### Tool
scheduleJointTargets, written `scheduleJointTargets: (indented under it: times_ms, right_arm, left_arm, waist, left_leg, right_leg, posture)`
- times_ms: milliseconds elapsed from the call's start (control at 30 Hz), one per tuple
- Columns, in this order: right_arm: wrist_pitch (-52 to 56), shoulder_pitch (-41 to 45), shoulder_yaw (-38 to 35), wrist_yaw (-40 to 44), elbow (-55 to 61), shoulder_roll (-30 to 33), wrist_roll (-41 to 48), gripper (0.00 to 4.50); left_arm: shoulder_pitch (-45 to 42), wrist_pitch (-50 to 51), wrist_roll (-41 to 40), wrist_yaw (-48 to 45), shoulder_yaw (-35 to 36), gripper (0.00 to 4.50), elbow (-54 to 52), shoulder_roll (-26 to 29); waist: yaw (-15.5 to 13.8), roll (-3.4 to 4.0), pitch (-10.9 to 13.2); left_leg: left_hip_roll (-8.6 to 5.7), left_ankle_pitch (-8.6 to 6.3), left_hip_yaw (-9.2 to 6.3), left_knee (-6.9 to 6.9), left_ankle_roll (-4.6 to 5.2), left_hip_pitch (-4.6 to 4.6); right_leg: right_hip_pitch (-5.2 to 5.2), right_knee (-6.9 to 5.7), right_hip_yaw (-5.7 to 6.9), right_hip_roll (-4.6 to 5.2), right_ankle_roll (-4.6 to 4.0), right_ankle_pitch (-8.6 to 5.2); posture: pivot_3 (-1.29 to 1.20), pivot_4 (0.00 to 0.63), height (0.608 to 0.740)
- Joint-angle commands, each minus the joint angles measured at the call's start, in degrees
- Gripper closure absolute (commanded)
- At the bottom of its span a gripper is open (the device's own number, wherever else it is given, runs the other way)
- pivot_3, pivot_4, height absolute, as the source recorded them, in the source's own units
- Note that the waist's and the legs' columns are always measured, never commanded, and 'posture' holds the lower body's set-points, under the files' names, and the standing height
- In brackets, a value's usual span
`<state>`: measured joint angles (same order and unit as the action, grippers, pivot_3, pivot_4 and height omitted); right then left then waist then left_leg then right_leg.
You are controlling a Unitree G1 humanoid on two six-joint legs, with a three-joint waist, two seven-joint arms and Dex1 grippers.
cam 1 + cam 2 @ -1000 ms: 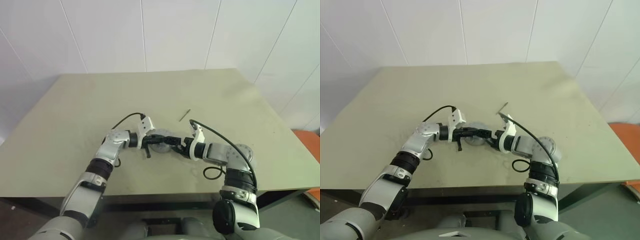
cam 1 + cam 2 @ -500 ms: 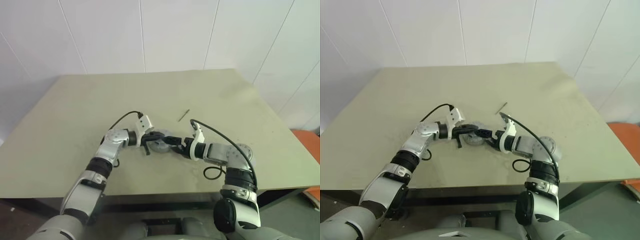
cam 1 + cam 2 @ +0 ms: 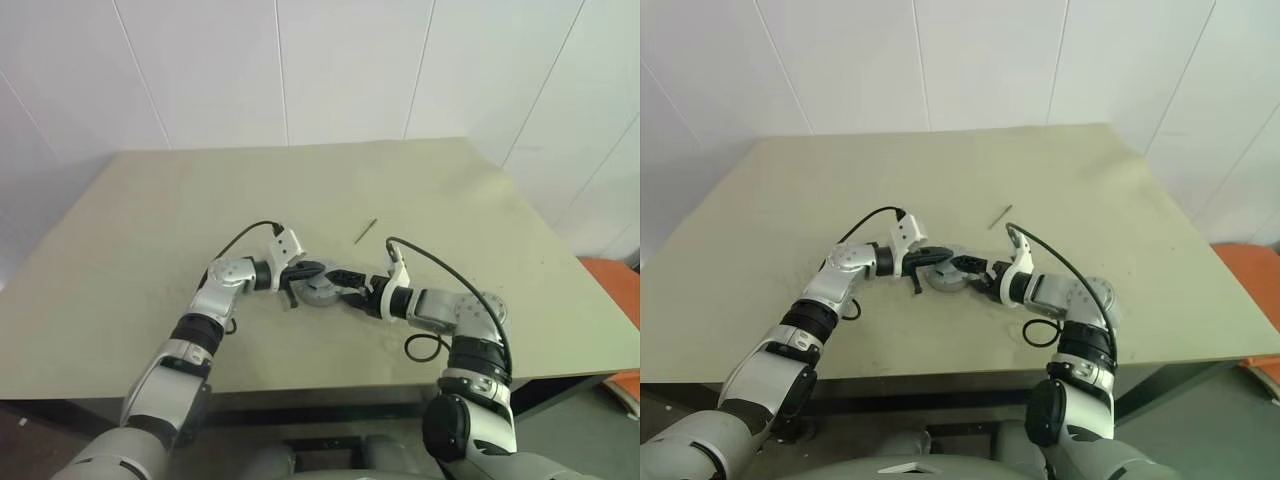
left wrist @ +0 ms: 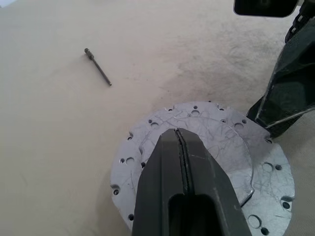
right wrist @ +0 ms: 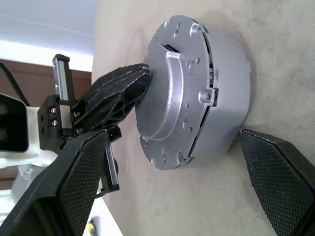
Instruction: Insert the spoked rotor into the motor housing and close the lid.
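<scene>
You press the lid (image 4: 197, 162) onto the housing (image 5: 221, 98) with the closed left claw (image 4: 183, 147); the spread right claw (image 5: 177, 196) straddles it. Next, push it flush.

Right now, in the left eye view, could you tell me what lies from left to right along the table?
Left pincer shut → round silver metal motor housing with its lid on → thin dark pin → right pincer open.

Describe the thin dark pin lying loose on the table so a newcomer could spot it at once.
On the beige table, find the round silver motor housing between the two grippers near the front edge. Just beyond it, toward the wall, lies the pin: a short dark rod, slightly slanted, touching nothing.
</scene>
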<state>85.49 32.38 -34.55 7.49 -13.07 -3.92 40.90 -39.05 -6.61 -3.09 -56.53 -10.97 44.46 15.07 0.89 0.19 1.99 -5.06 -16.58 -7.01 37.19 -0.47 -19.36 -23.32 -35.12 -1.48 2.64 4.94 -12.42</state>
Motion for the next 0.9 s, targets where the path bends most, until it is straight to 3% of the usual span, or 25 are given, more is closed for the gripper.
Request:
scheduleJointTargets:
  times_ms: [33, 133, 467, 733, 900]
  right_arm:
    - [1.09, -0.27, -0.51, -2.35, -3.54, -4.2, -0.29, 0.02]
    - [0.41, 0.17, -1.17, -2.82, -4.35, -5.07, -0.28, 0.02]
    - [2.45, -0.23, -1.14, -1.79, -3.48, -3.46, 0.6, 3.23]
    - [1.75, 0.15, -0.32, -0.63, -4.17, -2.29, 0.53, 3.27]
    - [-2.74, 0.5, 0.03, 0.0, -5.96, -1.53, -0.1, 3.27]
  left_arm:
    - [0.16, 0.43, 0.88, -0.62, -0.37, 4.5, 0.85, 0.02]
    - [0.0, 0.31, 0.98, -0.61, -0.23, 4.5, 1.03, 0.04]
    - [-0.49, -0.02, 1.16, -0.38, 0.29, 4.5, 1.76, 0.18]
    - [-0.81, -0.6, 1.02, 0.16, 0.98, 4.5, 2.56, -0.12]
    - [-2.9, 3.9, -4.5, 1.78, 6.51, 4.5, 2.58, -1.68]
  waist:
    - [0.26, -0.01, -0.06]
    - [0.7, -0.01, -0.07]
    - [1.61, 0.04, -0.06]
    - [1.56, 0.08, -0.05]
    - [1.63, 0.09, -0.03]
  left_leg:
    - [0.01, 0.0, 0.0, -0.01, 0.0, 0.01]
    - [0.07, 0.0, 0.0, -0.05, 0.0, 0.05]
    - [0.04, 0.0, -0.03, -0.06, 0.0, -0.02]
    - [0.04, 0.0, -0.05, -0.05, 0.0, -0.01]
    - [0.04, 0.0, -0.04, -0.04, 0.0, -0.01]
  right_leg:
    - [0.0, 0.0, 0.0, -0.01, 0.0, 0.0]
    - [-0.01, -0.01, 0.0, -0.07, 0.0, 0.0]
    - [-0.06, -0.01, 0.0, -0.03, 0.0, 0.0]
    - [-0.03, -0.01, 0.03, -0.03, 0.02, -0.01]
    - [-0.04, -0.02, 0.03, -0.02, 0.02, -0.01]
  posture:
    - [0.0, 0.0, 0.74]
    - [0.0, 0.0, 0.74]
    - [0.0, 0.0, 0.74]
    - [0.0, 0.0, 0.74]
    - [0.0, 0.0, 0.74]
